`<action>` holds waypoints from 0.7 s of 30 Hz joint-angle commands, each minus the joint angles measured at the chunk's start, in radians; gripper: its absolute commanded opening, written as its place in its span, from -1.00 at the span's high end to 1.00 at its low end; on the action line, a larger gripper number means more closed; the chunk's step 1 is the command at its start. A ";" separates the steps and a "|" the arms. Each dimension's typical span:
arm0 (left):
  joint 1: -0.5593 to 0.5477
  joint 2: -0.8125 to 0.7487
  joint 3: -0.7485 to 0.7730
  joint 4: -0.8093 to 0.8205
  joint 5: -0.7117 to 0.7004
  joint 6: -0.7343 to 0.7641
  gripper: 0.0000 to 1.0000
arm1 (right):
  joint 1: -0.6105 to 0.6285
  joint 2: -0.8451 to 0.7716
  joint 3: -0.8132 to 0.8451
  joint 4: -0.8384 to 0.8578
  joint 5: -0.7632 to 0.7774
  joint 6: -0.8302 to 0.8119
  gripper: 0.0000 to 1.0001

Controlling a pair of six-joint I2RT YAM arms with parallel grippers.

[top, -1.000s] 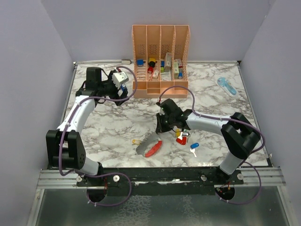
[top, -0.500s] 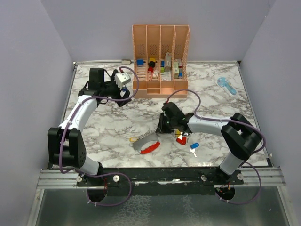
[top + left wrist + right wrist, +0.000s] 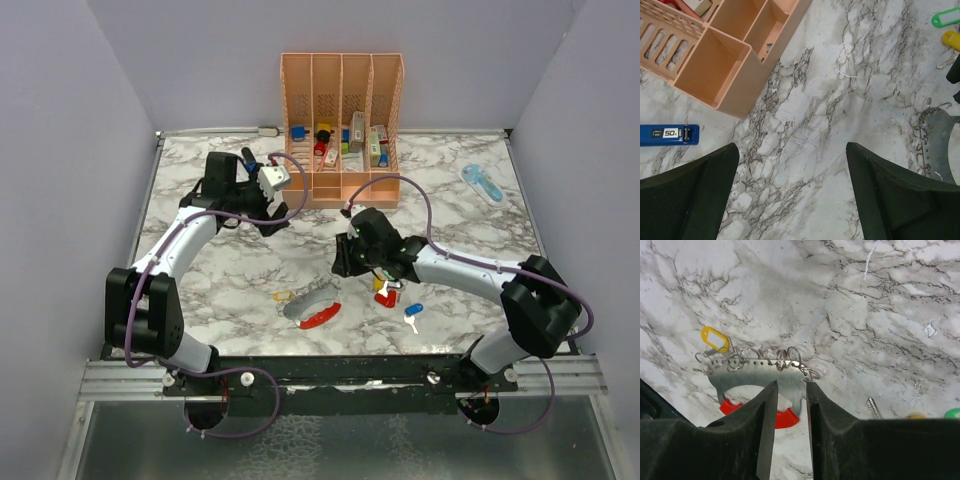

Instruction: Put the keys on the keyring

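The tabletop point(image 3: 230, 270) is white marble with grey veins. It looks hard and probably slick, so small metal parts are likely to skate when nudged. At its far edge stands the rack point(image 3: 340, 190), stiff orange plastic with slotted walls, well apart from the work. The left fingers point(image 3: 685, 195) hang just beside the rack, spread wide with nothing between them. The right fingers point(image 3: 740, 440) hover over the middle of the tabletop, drawn almost together with a slim gap, and nothing shows caught in it.

The keyring point(image 3: 757, 377) lies flat near the front edge, straight ahead of the right fingers in their wrist view. It is a thin grey crescent plate with a row of small holes, several silvery wire rings along its upper edge and a red curved piece under it. I judge the plate light and rigid and the rings springy. A flat plate is hard to lift off a hard surface, so the red piece or a raised ring looks the better hold. A yellow tag point(image 3: 715, 338) lies among the rings at the left end; whether it is threaded on I cannot tell.

The keys point(image 3: 386, 290) lie loose to the right, near the keyring but apart from it. The red, yellow and green heads are clustered, with blue and white ones nearer the front. They look light, thin and stiff, and the plastic heads seem the surest place to pinch.
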 commanded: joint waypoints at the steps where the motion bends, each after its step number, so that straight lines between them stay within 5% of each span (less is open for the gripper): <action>1: 0.000 -0.026 -0.018 0.020 -0.023 -0.010 -0.83 | 0.009 -0.007 -0.005 -0.005 -0.055 -0.209 0.39; 21: -0.034 -0.041 -0.031 -0.003 0.006 0.015 -0.83 | 0.061 0.074 -0.072 0.082 -0.084 -0.405 0.42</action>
